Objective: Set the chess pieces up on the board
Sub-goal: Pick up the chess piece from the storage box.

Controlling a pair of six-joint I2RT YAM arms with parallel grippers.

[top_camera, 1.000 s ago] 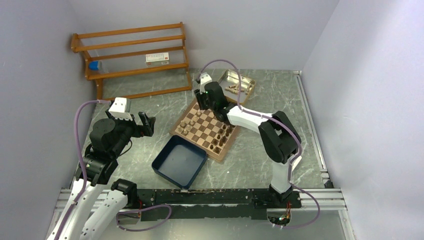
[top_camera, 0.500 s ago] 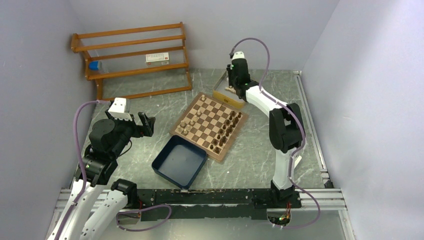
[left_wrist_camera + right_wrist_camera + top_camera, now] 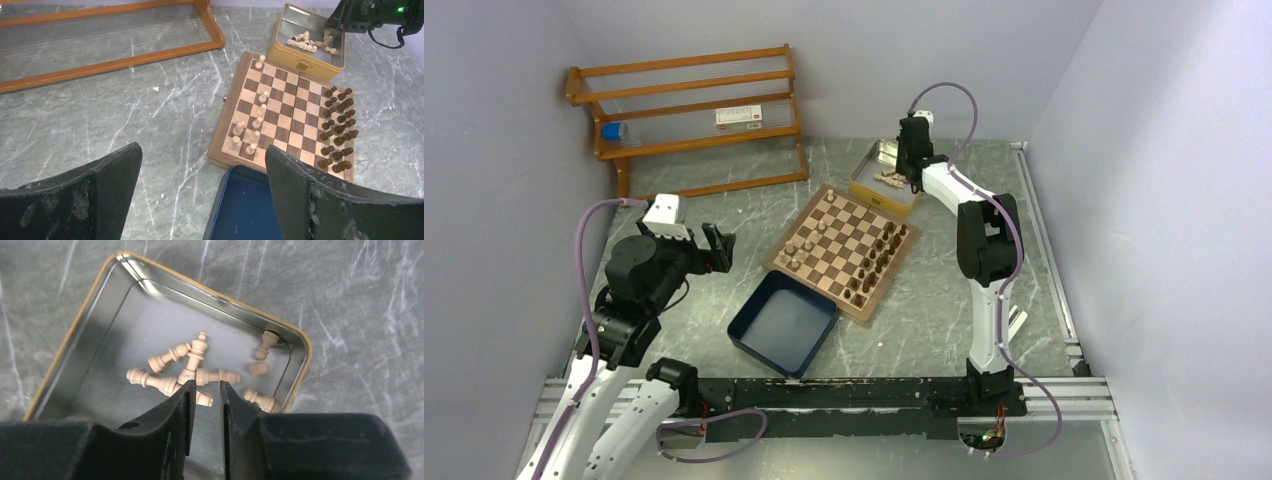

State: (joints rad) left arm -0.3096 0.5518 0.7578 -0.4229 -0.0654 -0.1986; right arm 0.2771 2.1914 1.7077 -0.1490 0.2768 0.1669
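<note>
The board [image 3: 842,232] lies mid-table, also in the left wrist view [image 3: 292,107]. Dark chess pieces [image 3: 874,262] fill two rows along its right side [image 3: 337,125]. Several light pieces [image 3: 799,250] stand on its left side [image 3: 255,122]. More light pieces [image 3: 192,362] lie loose in the metal tin [image 3: 85,325] behind the board [image 3: 864,190]. My right gripper [image 3: 206,385] hovers over the tin [image 3: 912,150], jaws a narrow gap apart, nothing between them. My left gripper [image 3: 202,150] [image 3: 699,245] is wide open and empty, raised left of the board.
A navy blue tray [image 3: 754,300] sits in front of the board, below my left gripper [image 3: 220,210]. A wooden shelf rack [image 3: 689,110] stands at the back left, holding a small box and a blue item. Grey walls enclose the table.
My right gripper has swung from the board's far corner back and right to above the tin. The left arm has not moved.
</note>
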